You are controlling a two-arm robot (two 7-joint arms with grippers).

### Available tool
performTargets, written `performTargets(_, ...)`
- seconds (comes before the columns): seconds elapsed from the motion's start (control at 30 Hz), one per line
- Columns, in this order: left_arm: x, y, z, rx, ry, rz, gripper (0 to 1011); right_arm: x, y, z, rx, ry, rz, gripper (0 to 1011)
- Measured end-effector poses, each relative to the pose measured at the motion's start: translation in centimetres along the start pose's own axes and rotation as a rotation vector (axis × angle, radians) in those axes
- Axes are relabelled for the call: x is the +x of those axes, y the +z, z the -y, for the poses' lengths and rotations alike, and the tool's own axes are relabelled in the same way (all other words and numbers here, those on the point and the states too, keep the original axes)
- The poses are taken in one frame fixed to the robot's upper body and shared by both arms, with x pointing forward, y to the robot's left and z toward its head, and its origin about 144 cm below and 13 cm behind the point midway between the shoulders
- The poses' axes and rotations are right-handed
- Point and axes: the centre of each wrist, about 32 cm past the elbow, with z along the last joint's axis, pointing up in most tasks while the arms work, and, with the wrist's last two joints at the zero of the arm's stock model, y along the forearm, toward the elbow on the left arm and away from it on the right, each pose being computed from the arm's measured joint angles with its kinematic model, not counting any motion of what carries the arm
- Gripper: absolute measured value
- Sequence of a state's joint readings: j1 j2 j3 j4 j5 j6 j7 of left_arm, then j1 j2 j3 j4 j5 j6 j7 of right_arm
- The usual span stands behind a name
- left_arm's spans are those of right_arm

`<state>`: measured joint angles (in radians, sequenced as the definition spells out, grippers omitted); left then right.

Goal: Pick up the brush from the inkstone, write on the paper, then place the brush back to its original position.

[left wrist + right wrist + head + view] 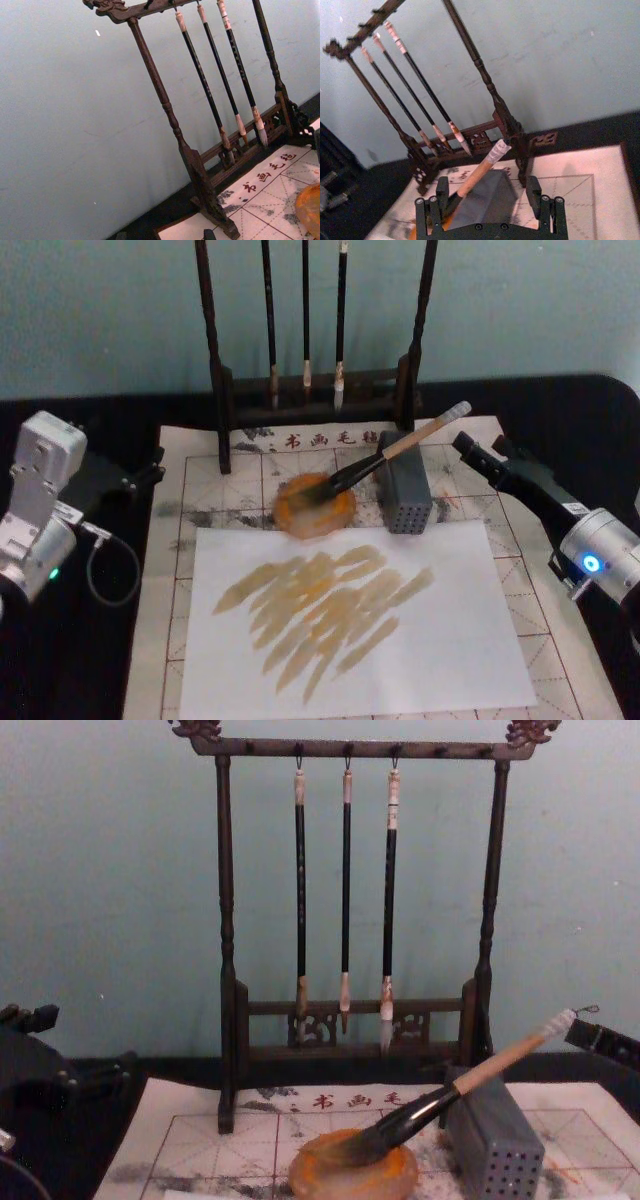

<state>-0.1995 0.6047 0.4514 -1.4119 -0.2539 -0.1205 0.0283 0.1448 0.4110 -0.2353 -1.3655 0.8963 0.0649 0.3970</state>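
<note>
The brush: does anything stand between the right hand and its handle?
Nothing visible does. The right hand, open, faces the free end of the brush; the grey block only props its handle from below.

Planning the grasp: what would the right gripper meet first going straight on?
The right gripper, open, faces the free end of the brush handle leaning on the grey block; probably the handle first; depth unclear.

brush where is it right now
In the head view the brush sits mid-table, tip in the inkstone, handle propped on the grey block to its right.
</note>
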Motion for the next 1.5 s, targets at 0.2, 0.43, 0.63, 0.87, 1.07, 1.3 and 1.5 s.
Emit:
performTargets(0.2,0.0,0.0,0.0,0.000,0.000,0.000,1001,0.6,-0.5,-0.5,0.012,0.034,-0.142,1000)
performTargets(0.43,0.0,0.0,0.0,0.000,0.000,0.000,1001,1.6,-1.6,-1.3,0.039,0.097,-0.318,1000)
performTargets(0.63,0.0,0.0,0.0,0.000,0.000,0.000,1001,1.8,-2.1,-2.1,0.053,0.117,-0.378,1000)
performTargets(0.87,0.0,0.0,0.0,0.000,0.000,0.000,1001,2.0,-2.5,-3.0,0.049,0.119,-0.411,1000)
performTargets(1.07,0.0,0.0,0.0,0.000,0.000,0.000,1001,2.1,-2.8,-3.7,0.050,0.122,-0.436,1000)
performTargets(1.3,0.0,0.0,0.0,0.000,0.000,0.000,1001,2.0,-3.1,-4.6,0.052,0.133,-0.458,1000)
performTargets(1.5,0.0,0.0,0.0,0.000,0.000,0.000,1001,2.0,-3.3,-5.2,0.052,0.137,-0.466,1000)
